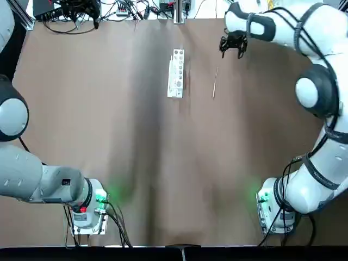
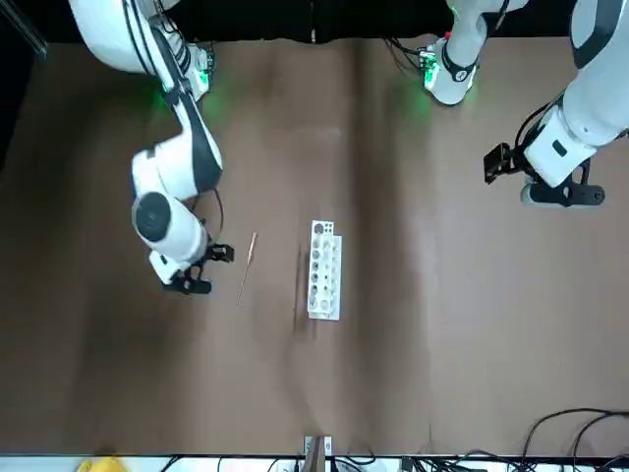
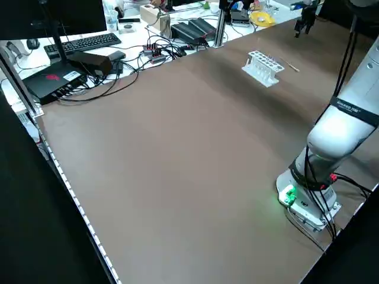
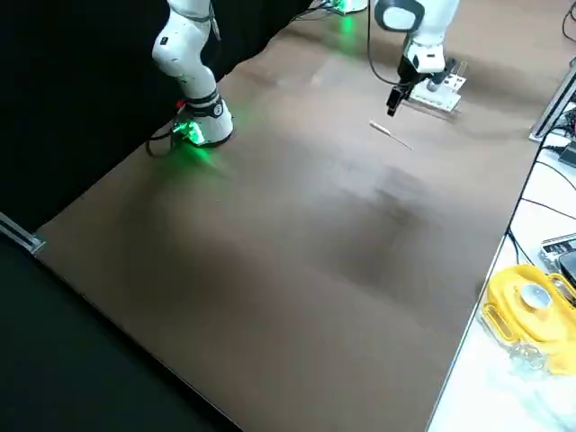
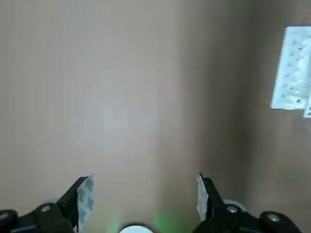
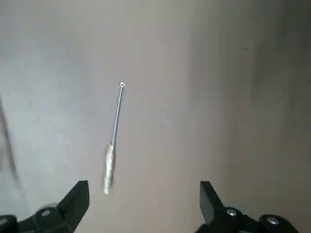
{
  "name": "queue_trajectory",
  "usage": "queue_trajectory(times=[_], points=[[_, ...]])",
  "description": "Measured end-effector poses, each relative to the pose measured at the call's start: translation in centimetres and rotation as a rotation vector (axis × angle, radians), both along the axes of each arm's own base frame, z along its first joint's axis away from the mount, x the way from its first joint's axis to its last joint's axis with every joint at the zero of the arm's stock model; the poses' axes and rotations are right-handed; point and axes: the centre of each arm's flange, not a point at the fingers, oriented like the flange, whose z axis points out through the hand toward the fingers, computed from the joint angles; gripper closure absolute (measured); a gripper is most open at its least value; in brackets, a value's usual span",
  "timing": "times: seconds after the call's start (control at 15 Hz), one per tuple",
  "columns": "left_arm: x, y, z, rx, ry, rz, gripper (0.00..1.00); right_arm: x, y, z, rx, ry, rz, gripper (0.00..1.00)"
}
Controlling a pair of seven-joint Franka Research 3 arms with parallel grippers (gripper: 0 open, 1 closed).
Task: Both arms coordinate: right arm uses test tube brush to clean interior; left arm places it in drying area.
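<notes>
- the thin brush (image 1: 215, 82) lies on the matte brown worktop (image 1: 136, 163), near the hole-studded white rack (image 1: 175, 73).
- my right end effector (image 6: 145, 206) hovers near the brush, spread.
- my left end effector (image 5: 146, 199) hangs well apart, spread too.

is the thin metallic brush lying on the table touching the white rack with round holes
Apart: the top view shows bare table between the thin metallic brush and the white holed rack.

Rack (image 1: 175, 74) left of brush (image 1: 215, 83); both lying on table (image 1: 109, 109).
</notes>
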Motion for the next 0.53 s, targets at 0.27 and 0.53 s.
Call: queue_trajectory(times=[0.27, 0.53], points=[[0.8, -0.3, -0.6, -0.030, -0.018, 0.003, 0.00, 1.8, 1.3, -4.3, 0.023, -0.047, -0.055, 0.00], [1.0, -0.5, -0.7, -0.037, -0.026, 0.002, 0.00, 2.2, 1.4, -7.7, 0.065, -0.037, -0.105, 0.00]])
